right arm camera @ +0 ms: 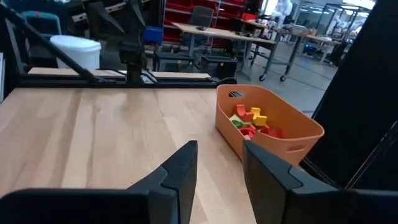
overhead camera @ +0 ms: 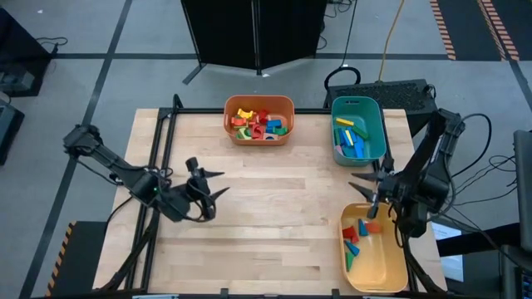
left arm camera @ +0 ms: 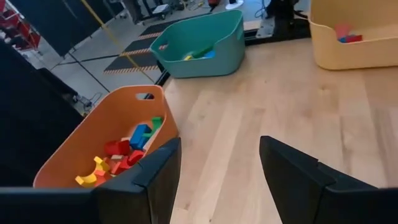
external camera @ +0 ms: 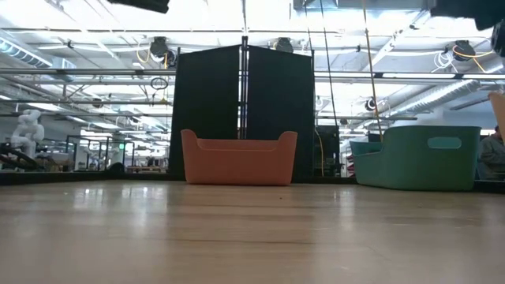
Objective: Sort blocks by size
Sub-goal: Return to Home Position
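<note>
Coloured blocks (overhead camera: 259, 123) lie in three plastic bins: orange bin (overhead camera: 258, 99) at the table's (overhead camera: 274, 216) far edge, teal bin (overhead camera: 357, 100) at its far right corner, yellow bin (overhead camera: 391, 278) at its near right corner. Left gripper (overhead camera: 223, 183) and right gripper (overhead camera: 362, 193): fingers spread, empty.

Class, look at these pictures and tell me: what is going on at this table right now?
Two robot arms are sorting small coloured blocks into bins, and neither holds anything at this moment. The left tool hangs open over bare wood on the left of the table. The right tool is open too, between the teal bin and the yellow bin. Every visible block lies in one of these or in the orange bin.
</note>
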